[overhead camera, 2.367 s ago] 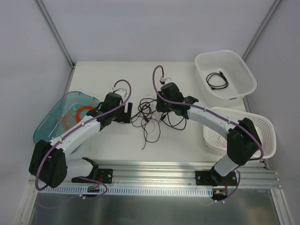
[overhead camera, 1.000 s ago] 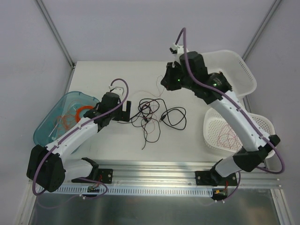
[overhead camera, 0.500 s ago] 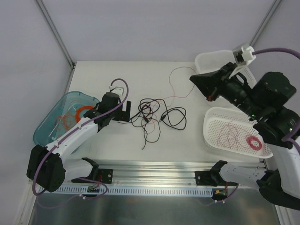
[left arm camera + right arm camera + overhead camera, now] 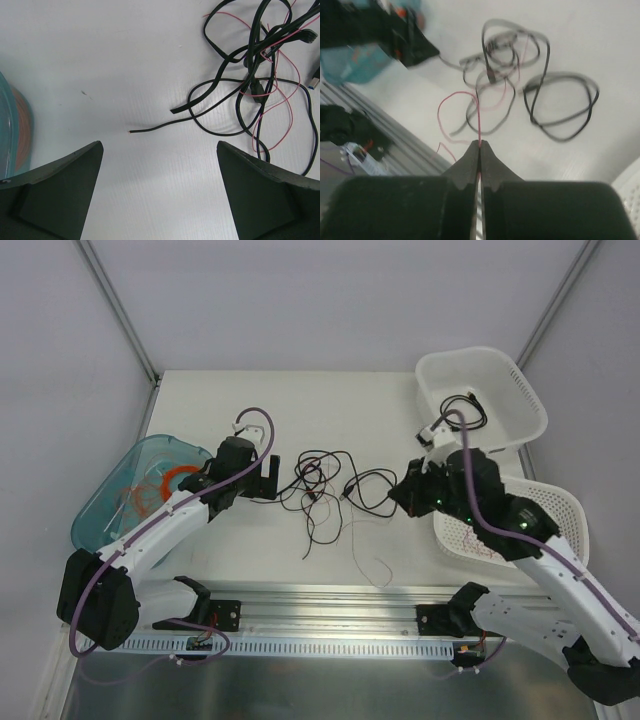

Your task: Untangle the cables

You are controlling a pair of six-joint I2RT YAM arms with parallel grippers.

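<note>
The cables [image 4: 320, 485] lie as a loose tangle of black and thin red wires mid-table. They also show in the left wrist view [image 4: 255, 75] and the right wrist view [image 4: 510, 75]. My left gripper [image 4: 268, 480] is open and empty just left of the tangle, with a loose black wire end ahead of its jaws [image 4: 159, 147]. My right gripper [image 4: 402, 495] hangs at the tangle's right side, shut [image 4: 480, 145] on a thin red wire [image 4: 478, 117]. The red wire runs into the tangle, and a strand [image 4: 368, 562] trails toward the front edge.
A teal tray [image 4: 100, 525] holding an orange coil [image 4: 165, 480] sits at the left. A white basket [image 4: 500, 435] with a black cable [image 4: 463, 410] stands at the back right. A second white basket [image 4: 560, 505] lies under my right arm. A metal rail [image 4: 330, 605] runs along the front.
My right arm rose from the tangle, swung high to the right pulling a red wire out, then came back down beside the tangle. The red wire now trails forward. The left arm barely moved.
</note>
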